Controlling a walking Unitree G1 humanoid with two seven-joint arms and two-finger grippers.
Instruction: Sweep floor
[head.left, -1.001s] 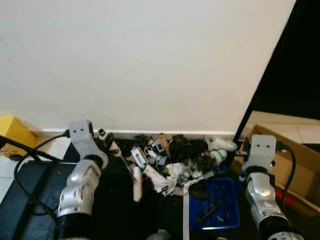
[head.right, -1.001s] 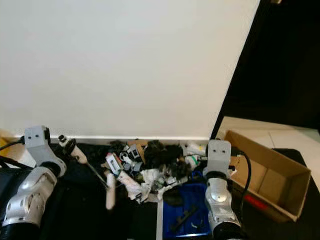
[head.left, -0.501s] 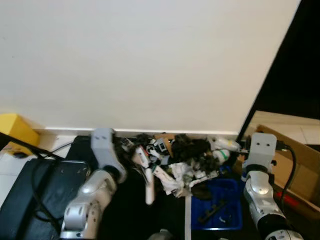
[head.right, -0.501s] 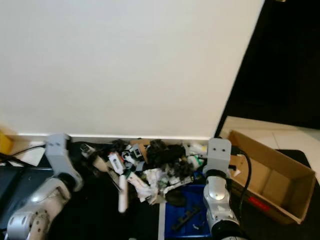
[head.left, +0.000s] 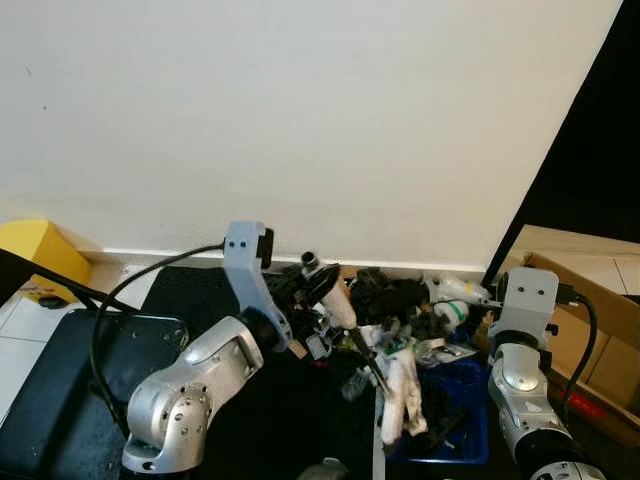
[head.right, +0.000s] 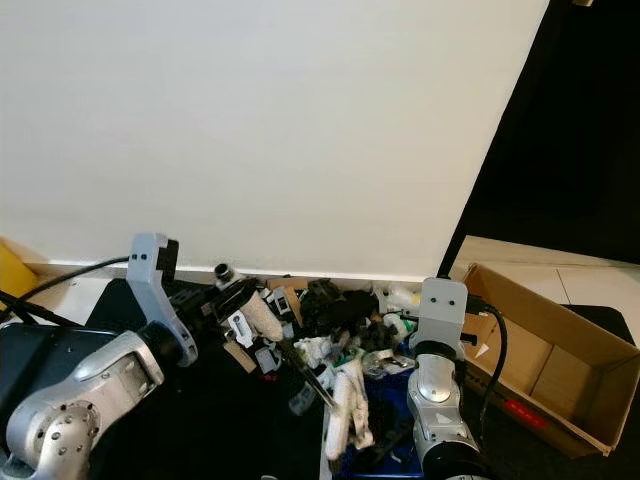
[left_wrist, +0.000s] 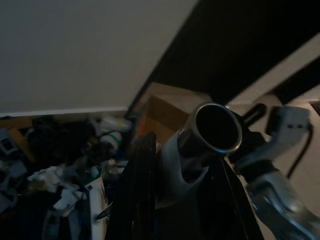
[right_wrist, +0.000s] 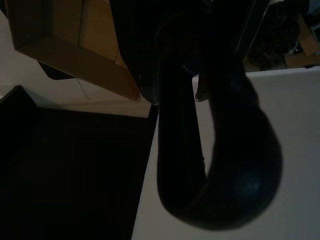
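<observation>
Low in the centre of the left eye view, a heap of litter (head.left: 400, 310) lies on the dark floor against the foot of the white wall (head.left: 300, 120): crumpled paper, small boxes, dark scraps and a pale bottle. The left gripper (head.left: 305, 283) sits at the lower middle of that frame, at the left edge of the heap, with its fingers closed around the handle of a brush (head.left: 345, 315). The handle's white grip runs down to the right into a thin dark rod, and the pale brush head (head.left: 400, 400) lies at the bottom centre among the rubbish, right at the mouth of the blue dustpan (head.left: 470, 420). The dustpan rests at the lower right of the frame, on the floor in front of the right arm, and already carries dark scraps and bits of paper. In the left wrist view the handle's metal end (left_wrist: 216, 127) stands between the two black fingers (left_wrist: 137, 190), with the litter in the left part of that frame. The right gripper (right_wrist: 200, 60) appears in the right wrist view as dark shapes around a rounded black handle loop (right_wrist: 220, 165); whether its fingers are clamped on it I cannot tell. An open cardboard box (head.left: 590, 330) stands at the right edge of the left eye view, and a yellow object (head.left: 35, 250) sits at the left edge beside the wall.
</observation>
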